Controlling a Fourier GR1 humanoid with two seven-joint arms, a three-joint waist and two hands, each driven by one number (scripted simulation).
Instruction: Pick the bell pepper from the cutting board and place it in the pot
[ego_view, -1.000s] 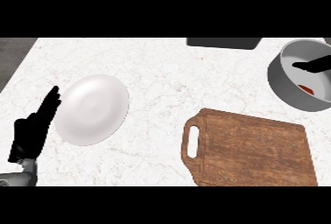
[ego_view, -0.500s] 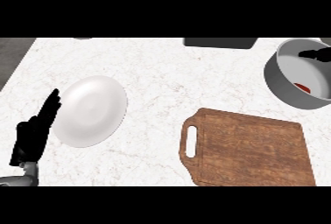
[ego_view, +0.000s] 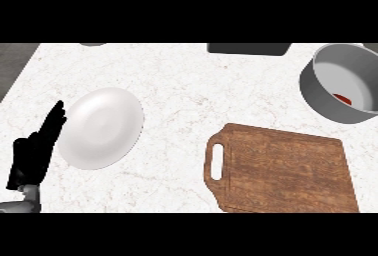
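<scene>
While our black left hand (ego_view: 33, 152) rests at the lower left of the frame, fingers straight and pointing up, holding nothing, we see the round white plate (ego_view: 101, 127) just beside it on the white marbled counter (ego_view: 184, 85). Over at the upper right sits the grey metal pot (ego_view: 347, 82), cut off by the frame's edge, and down inside it we catch a small patch of red (ego_view: 342, 98) against the pot's floor, the red bell pepper as far as we can make out. At the lower right lies the brown wooden cutting board (ego_view: 284, 172) with its slotted handle turned left, nothing on top of it. Along the top edge, a dark rectangular object (ego_view: 249, 48) peeks in. Our right hand shows nowhere in this view.
</scene>
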